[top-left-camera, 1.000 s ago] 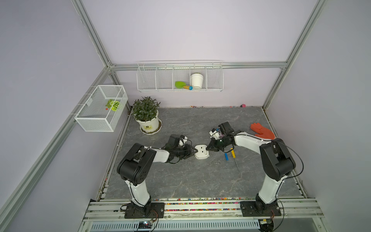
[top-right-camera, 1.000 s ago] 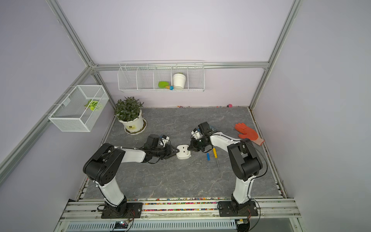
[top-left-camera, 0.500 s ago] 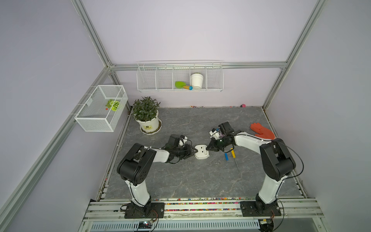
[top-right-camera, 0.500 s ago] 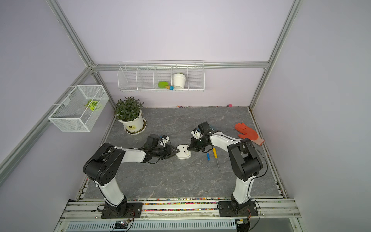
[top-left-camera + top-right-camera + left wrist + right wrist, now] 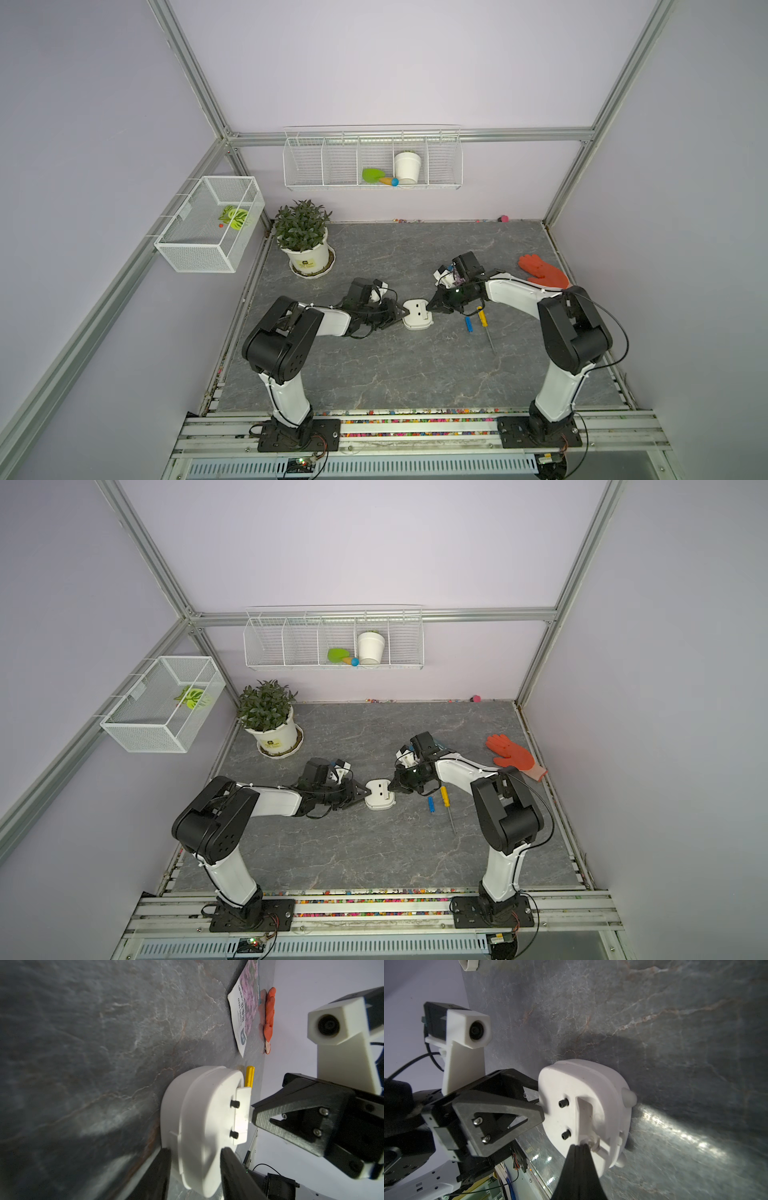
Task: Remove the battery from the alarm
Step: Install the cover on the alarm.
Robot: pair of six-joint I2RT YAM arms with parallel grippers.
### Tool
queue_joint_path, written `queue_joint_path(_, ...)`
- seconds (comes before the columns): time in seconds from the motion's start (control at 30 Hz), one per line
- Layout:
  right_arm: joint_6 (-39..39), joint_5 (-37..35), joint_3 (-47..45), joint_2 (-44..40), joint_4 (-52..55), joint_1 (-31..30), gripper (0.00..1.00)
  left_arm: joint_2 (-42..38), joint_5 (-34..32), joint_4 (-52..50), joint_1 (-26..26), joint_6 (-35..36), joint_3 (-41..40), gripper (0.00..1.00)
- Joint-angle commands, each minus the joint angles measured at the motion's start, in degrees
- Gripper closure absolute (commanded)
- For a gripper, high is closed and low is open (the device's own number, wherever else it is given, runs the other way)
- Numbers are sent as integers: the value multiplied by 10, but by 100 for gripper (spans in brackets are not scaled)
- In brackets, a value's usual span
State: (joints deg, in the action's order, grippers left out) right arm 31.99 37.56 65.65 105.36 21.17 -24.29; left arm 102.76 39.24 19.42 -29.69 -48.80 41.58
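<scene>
The white alarm (image 5: 417, 314) (image 5: 380, 795) lies face down mid-table with its back up. My left gripper (image 5: 400, 312) (image 5: 195, 1150) is part open around its left edge, one finger on each side. In the right wrist view the alarm (image 5: 583, 1093) shows an open back compartment (image 5: 582, 1113) with nothing in it. My right gripper (image 5: 579, 1146) (image 5: 430, 309) is shut, its tip touching the end of that compartment. The blue battery (image 5: 468, 323) (image 5: 431, 804) lies on the table right of the alarm, beside a yellow-handled screwdriver (image 5: 482, 316) (image 5: 445, 796).
A potted plant (image 5: 302, 237) stands at the back left. An orange glove (image 5: 542, 271) lies at the right edge, and a seed packet (image 5: 246, 1007) lies near it. A wire rack (image 5: 372, 158) and a wire basket (image 5: 208, 224) hang on the walls.
</scene>
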Motion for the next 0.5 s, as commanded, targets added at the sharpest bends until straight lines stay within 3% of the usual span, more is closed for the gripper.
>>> queue_joint_path(0.0,2,14,-14,-1,-5,2,100,3,-4,-5,-4,12,10,56)
queue_joint_path(0.47,-4,13,-12,10,0,3,100,2,-5,-9,-4,13,13,56)
